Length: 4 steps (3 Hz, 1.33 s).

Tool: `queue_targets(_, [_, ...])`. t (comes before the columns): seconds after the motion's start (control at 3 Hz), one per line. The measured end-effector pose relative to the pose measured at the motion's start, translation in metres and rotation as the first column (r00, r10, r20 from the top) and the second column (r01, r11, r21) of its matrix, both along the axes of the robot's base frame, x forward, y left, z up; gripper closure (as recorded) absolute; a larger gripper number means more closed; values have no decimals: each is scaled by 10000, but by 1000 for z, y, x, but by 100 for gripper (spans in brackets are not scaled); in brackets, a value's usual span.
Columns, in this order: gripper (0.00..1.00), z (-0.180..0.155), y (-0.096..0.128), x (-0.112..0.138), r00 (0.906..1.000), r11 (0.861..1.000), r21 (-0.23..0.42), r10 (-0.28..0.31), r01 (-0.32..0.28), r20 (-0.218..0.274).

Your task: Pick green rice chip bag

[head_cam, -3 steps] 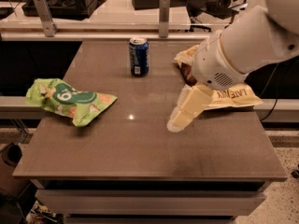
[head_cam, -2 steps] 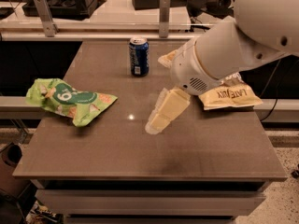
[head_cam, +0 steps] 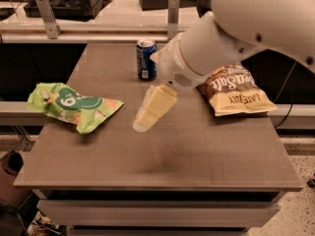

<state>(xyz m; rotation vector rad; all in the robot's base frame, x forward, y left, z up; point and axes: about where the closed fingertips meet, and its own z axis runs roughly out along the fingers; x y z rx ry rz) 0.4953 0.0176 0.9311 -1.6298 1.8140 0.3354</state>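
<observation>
The green rice chip bag (head_cam: pixel 71 106) lies flat at the left edge of the brown table (head_cam: pixel 162 161); it is light green with a darker green round logo and tan chips pictured. My gripper (head_cam: pixel 145 119) hangs from the white arm above the table's middle, to the right of the bag and apart from it, with nothing seen in it.
A blue soda can (head_cam: pixel 146 59) stands upright at the back middle, just behind the gripper. A larger brown and yellow chip bag (head_cam: pixel 235 90) lies at the right, partly hidden by the arm. Desks and metal posts stand behind the table.
My gripper and arm have moved left across the table, from beside the brown chip bag toward the green bag. The bags and the can have not moved.
</observation>
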Motion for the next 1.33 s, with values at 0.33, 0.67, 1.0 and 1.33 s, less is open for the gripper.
queue_targets(0.33, [0,-7,57,21,9993,9991,-199,379,-378,26])
queue_targets(0.67, [0,-23,104,29,9982,9977,-333,589,-591,-55])
queue_targets(1.0, [0,-54,136,32,9967,9968,-375,686,-702,-426])
queue_targets(1.33, [0,-78,167,34,9914,9947,188,1024,-1012,-813])
